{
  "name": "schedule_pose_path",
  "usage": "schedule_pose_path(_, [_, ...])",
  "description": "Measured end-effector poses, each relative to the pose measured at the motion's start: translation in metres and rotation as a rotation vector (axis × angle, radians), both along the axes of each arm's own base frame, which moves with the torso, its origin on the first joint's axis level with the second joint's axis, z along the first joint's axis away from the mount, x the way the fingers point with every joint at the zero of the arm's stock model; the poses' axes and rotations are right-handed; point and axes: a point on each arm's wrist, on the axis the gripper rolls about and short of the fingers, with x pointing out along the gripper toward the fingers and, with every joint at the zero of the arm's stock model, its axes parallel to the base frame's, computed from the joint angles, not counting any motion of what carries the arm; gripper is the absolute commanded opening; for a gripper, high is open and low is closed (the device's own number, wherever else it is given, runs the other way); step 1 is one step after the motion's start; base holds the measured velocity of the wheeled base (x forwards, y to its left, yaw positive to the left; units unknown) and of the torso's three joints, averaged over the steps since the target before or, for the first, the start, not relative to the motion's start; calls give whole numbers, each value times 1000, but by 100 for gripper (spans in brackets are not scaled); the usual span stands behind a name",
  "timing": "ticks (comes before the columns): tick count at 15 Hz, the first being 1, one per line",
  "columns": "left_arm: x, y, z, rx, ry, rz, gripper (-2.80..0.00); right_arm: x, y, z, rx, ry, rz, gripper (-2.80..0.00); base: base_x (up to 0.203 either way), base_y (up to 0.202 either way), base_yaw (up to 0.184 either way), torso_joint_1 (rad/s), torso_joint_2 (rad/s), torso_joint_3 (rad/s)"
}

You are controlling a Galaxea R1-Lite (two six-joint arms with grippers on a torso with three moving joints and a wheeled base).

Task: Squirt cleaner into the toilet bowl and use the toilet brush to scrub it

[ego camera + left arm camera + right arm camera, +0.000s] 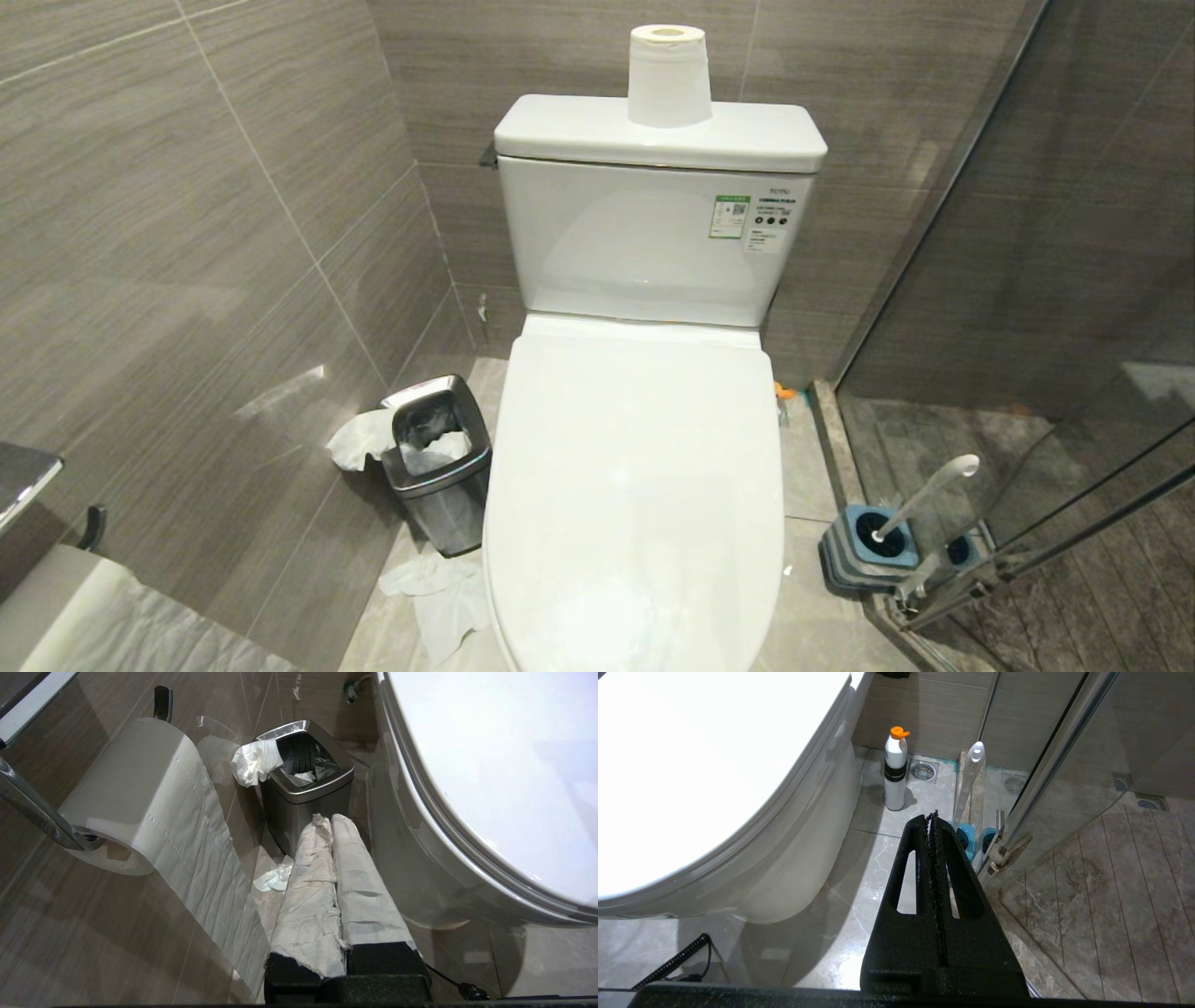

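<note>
The toilet bowl stands in the middle with its white lid down, so its inside is hidden; no cleaner shows. Its outer wall is beside both grippers. The toilet brush stands in a blue-and-grey holder on the floor right of the toilet, its white handle leaning up. A white bottle with an orange cap stands by the toilet's base. My left gripper, fingers wrapped in white paper, is shut and empty, low on the toilet's left. My right gripper is shut and empty, short of the brush.
A chrome waste bin with tissue hanging from it stands left of the toilet, crumpled tissue on the floor before it. A wall paper roll hangs at the left. A glass shower door closes off the right. A paper roll tops the tank.
</note>
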Motion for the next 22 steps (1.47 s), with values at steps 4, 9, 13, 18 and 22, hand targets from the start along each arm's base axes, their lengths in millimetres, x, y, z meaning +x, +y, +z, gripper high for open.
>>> schedule_pose_path(4, [0, 0, 0, 0, 1, 0, -280, 0, 0, 0, 0, 0, 0, -280, 0, 0, 0, 0, 0, 0])
schedule_pose_path(9, [0, 0, 0, 0, 1, 0, -280, 0, 0, 0, 0, 0, 0, -280, 0, 0, 0, 0, 0, 0])
schedule_pose_path(13, [0, 0, 0, 0, 1, 0, -280, 0, 0, 0, 0, 0, 0, -280, 0, 0, 0, 0, 0, 0])
schedule_pose_path(18, [0, 0, 0, 0, 1, 0, -280, 0, 0, 0, 0, 1, 0, -280, 0, 0, 0, 0, 0, 0])
schedule_pose_path(22, [0, 0, 0, 0, 1, 0, -280, 0, 0, 0, 1, 1, -2, -280, 0, 0, 0, 0, 0, 0])
